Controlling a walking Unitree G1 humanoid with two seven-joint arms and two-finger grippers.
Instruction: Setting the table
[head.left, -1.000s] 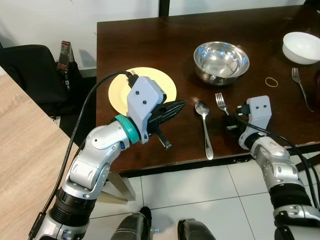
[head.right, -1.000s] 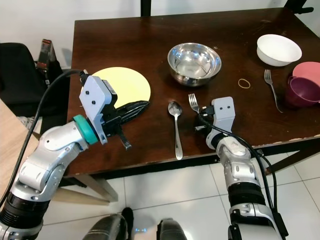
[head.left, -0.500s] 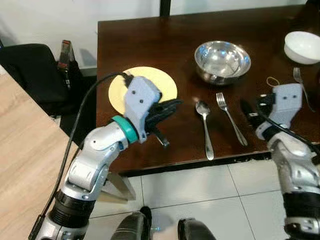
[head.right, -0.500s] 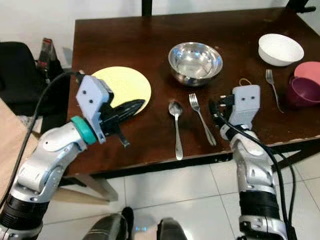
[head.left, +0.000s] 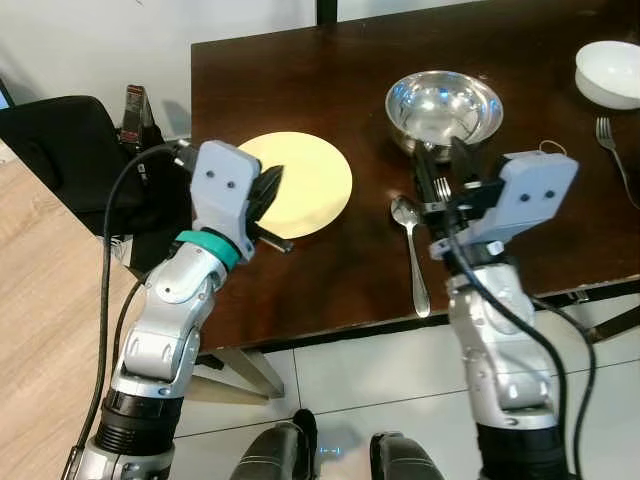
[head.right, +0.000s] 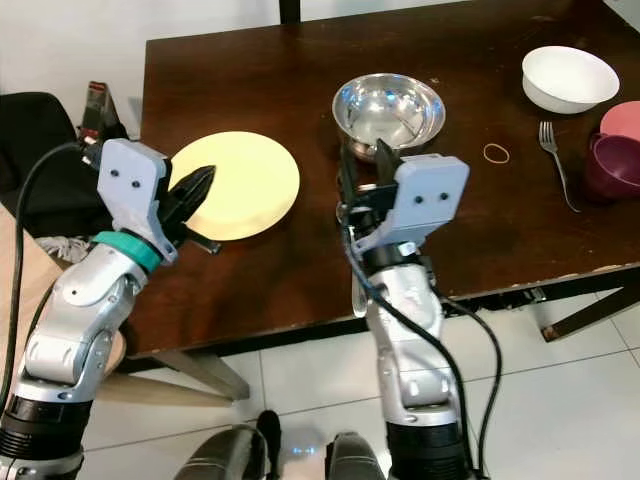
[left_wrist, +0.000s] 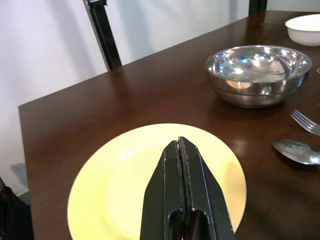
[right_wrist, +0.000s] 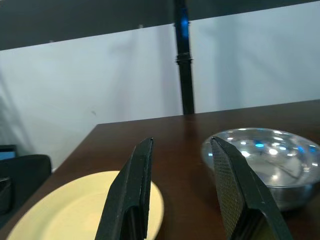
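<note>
The dark tabletop (head.left: 330, 60) takes up most of the room before the robot, with a black chair (head.left: 60, 130) off its left end. Near the tabletop's left front lies the yellow plate (head.left: 300, 185), and behind it to the right stands the steel bowl (head.left: 443, 108). A white bowl (head.right: 568, 78) sits at the far right, with a dark purple cup (head.right: 618, 150) in front of it at the edge.

The left gripper (head.left: 268, 188) hangs at the plate's left rim, its fingers (left_wrist: 182, 190) pressed together, pointing across the plate, empty. The right gripper (head.left: 445, 170) is raised in front of the steel bowl, fingers (right_wrist: 235, 185) spread, holding nothing.

A spoon (head.left: 410, 250) lies just right of the plate, beneath the right gripper, with a fork (left_wrist: 305, 121) beside it. Another fork (head.right: 555, 160) lies near the cup, and a rubber band (head.right: 495, 153) is between it and the steel bowl.
</note>
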